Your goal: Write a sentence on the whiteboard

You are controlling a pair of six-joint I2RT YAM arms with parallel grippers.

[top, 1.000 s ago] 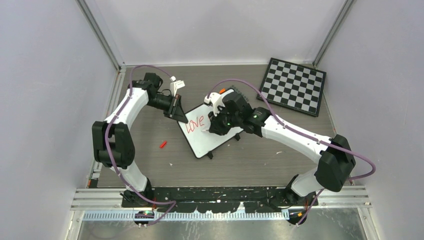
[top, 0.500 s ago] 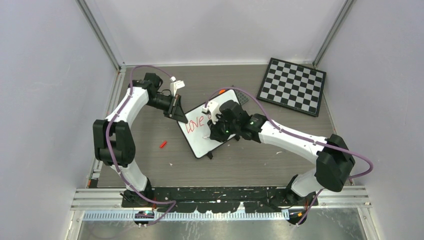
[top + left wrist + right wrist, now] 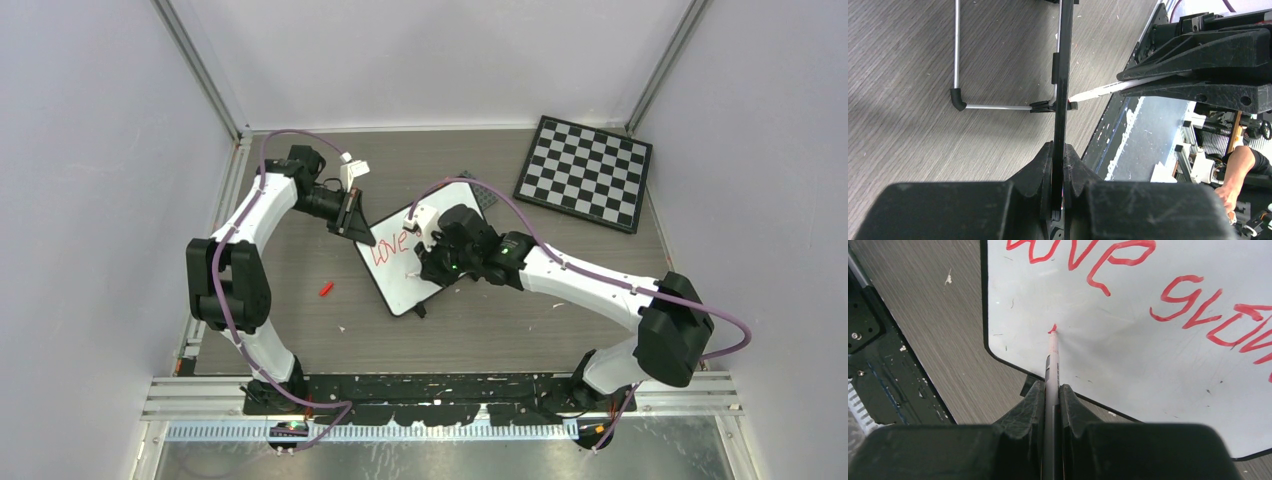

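From above, my right arm point(image 3: 580, 275) covers much of the whiteboard point(image 3: 395, 287) and the red writing point(image 3: 390, 248) past its first word. At my right wrist, that writing runs off the top and right edges.

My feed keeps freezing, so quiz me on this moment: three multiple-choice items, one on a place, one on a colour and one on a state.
1. Where on the table does the chessboard lie?
A. far right corner
B. near left corner
C. dead centre

2. The writing on the whiteboard is:
A. blue
B. red
C. black

3. The right gripper is:
A. wide open, holding nothing
B. shut on a marker whose tip meets the whiteboard
C. shut on the chessboard

Answers: 1 A, the top view shows it in the far right corner. 2 B, the strokes are red in the wrist view. 3 B, its jaws pinch the marker, tip on the board.
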